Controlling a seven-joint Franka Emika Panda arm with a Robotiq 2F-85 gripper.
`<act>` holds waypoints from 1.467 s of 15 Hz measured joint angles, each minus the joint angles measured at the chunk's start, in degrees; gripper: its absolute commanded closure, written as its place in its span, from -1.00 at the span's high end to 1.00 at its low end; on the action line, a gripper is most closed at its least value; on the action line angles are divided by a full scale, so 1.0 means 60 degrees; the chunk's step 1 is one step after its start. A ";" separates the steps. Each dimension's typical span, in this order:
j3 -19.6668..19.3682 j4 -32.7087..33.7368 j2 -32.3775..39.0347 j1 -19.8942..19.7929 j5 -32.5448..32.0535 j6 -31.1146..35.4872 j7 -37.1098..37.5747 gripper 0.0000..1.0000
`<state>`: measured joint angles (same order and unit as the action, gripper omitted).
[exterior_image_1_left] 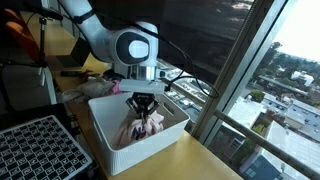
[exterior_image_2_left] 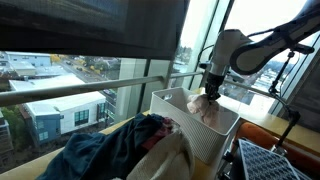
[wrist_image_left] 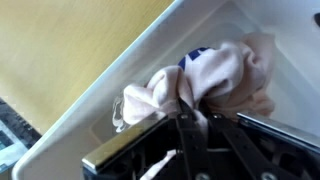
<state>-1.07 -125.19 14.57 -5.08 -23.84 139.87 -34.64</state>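
Two-fingered, reaches straight down into the white bin (exterior_image_1_left: 105, 135) on the wooden surface (exterior_image_1_left: 195, 160) and clamps the hand (wrist_image_left: 197, 122) shut on a raised fold of the pale cloth (wrist_image_left: 240, 80) bunched by the bin's wall, likely for easiest purchase there.

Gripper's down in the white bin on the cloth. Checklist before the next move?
1. Gripper pinching the crumpled pale pink cloth: ok, in the wrist view.
2. Whole cloth caught: cannot tell, only one fold shows pinched.
3. Clear of the white plastic bin walls: ok.
4. Blue patch a second garment: cannot tell.
5. Dark clothes pile outside the bin, apart: ok.
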 measured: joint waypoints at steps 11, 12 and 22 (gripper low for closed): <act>0.1519 0.1570 -0.2865 0.2006 0.0859 -0.2390 0.2263 -0.94; 0.1773 0.1860 -0.2783 0.2272 0.0857 -0.2654 0.2546 -0.94; 0.2785 0.5320 0.1334 0.4007 0.0675 -0.3461 0.4044 -0.94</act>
<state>15.64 -93.27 22.57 18.96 -19.79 119.11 -10.38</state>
